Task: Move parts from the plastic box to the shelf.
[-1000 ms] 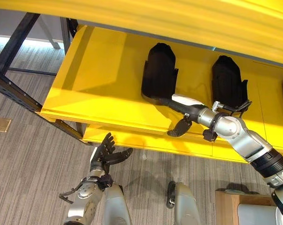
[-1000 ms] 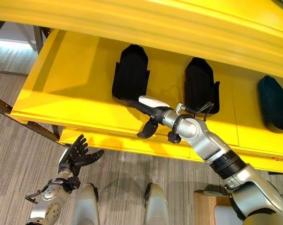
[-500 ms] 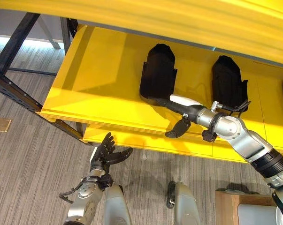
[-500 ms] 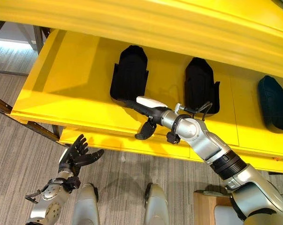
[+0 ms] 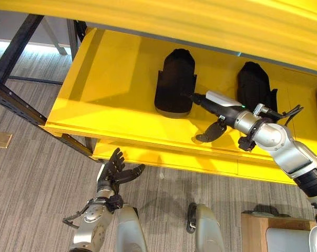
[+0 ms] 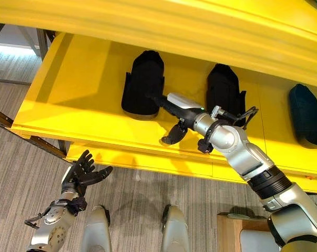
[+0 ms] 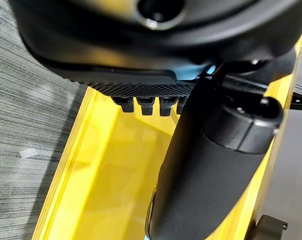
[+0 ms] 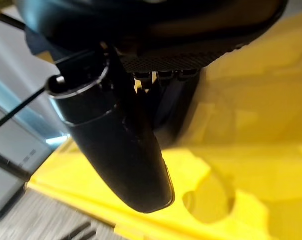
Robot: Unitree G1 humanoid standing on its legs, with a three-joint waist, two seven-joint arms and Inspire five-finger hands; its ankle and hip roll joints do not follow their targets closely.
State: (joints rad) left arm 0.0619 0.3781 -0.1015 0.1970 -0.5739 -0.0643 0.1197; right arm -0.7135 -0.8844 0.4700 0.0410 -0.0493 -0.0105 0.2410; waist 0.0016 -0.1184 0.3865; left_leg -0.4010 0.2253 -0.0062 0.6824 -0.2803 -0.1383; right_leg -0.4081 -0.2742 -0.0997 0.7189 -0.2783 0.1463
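Shelf (image 5: 111, 89): yellow, holding black parts in a row.
Part in hand (image 5: 174, 81): leftmost on the shelf, lying flat, well left of the next part (image 5: 255, 86).
Right hand (image 5: 216, 102): fingers straight, tips against the part's right side, thumb hanging loose, nothing pinched.
Left hand (image 5: 113, 170): spread and idle below the shelf's front edge.
Doing it well: nudge gently and low, so the part stays flat.

No readable text, labels, numbers or signs anywhere.
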